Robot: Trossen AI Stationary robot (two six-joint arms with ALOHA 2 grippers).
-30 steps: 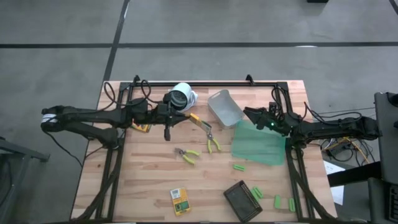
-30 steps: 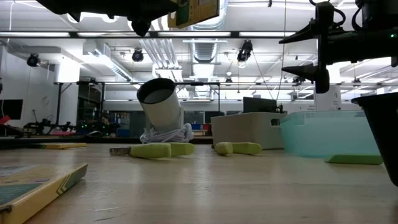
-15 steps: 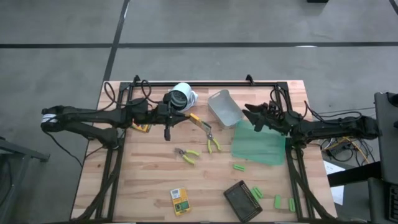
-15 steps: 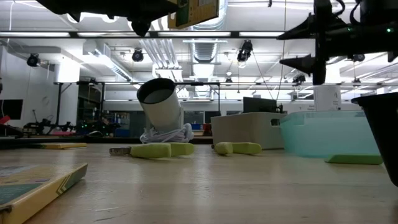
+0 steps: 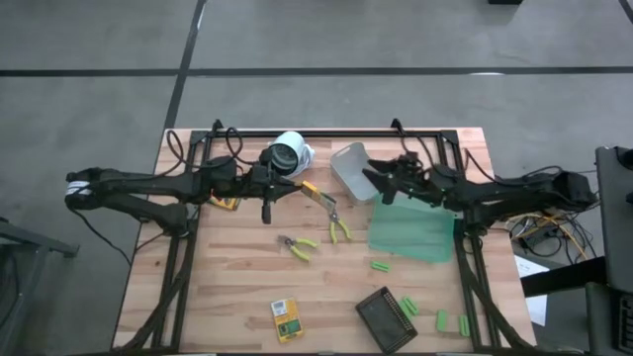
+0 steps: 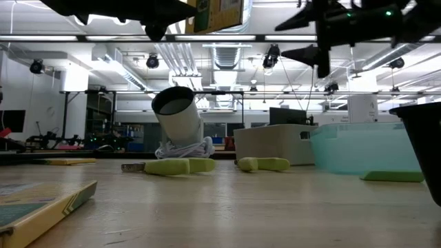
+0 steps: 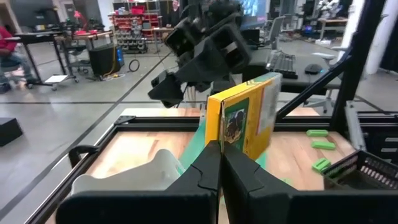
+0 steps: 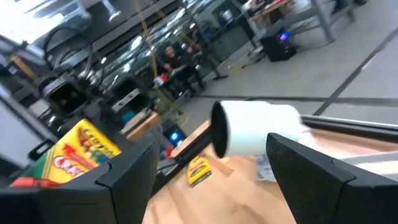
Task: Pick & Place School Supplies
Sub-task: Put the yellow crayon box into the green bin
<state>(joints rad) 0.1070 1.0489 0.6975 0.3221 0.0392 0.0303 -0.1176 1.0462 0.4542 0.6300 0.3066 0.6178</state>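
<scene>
Illumination is even and diffuse, supplied by overhead ceiling strips visible in the low view. In the high view the table (image 5: 247, 277) is uniformly lit; shadows under the arms are faint and soft. In the low view the ceiling lights glare, and both arms above the table read as near silhouettes. The nearest tabletop is out of focus. The right wrist view is motion-blurred throughout; the white cylinder (image 8: 258, 129) is smeared. The left wrist view is sharp, with a bright background.

Between the right gripper's (image 8: 208, 177) two spread dark fingers (image 8: 314, 177), a white cylinder (image 8: 255, 129) lies at frame centre, a yellow pack (image 8: 78, 152) at lower left.
</scene>
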